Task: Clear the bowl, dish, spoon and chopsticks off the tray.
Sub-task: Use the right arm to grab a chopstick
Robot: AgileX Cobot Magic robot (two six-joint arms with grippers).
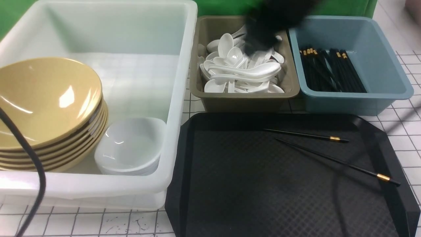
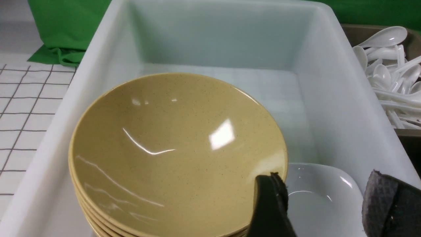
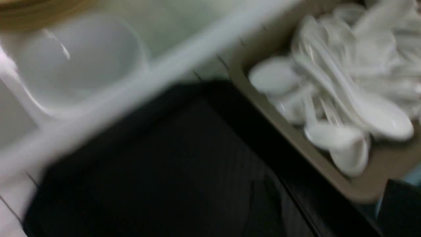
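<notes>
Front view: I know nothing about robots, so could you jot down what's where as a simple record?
tray: black, holds only two chopsticks, lying apart
white tub: stacked yellow bowls, white dishes beside them
brown tub: heap of spoons
blue tub: spare chopsticks
left hand: open, empty, over the white tub
right hand: blurred, above the brown tub

— Where's the right gripper (image 1: 261,42)?
— A black blur over the brown tub (image 1: 245,102), just above the white spoons (image 1: 241,70). The blue tub (image 1: 352,97) stands just right of it.
— And the chopsticks (image 1: 306,135)?
— Two lie apart on the black tray (image 1: 230,171), nearer the camera than the gripper and to its right.
</notes>
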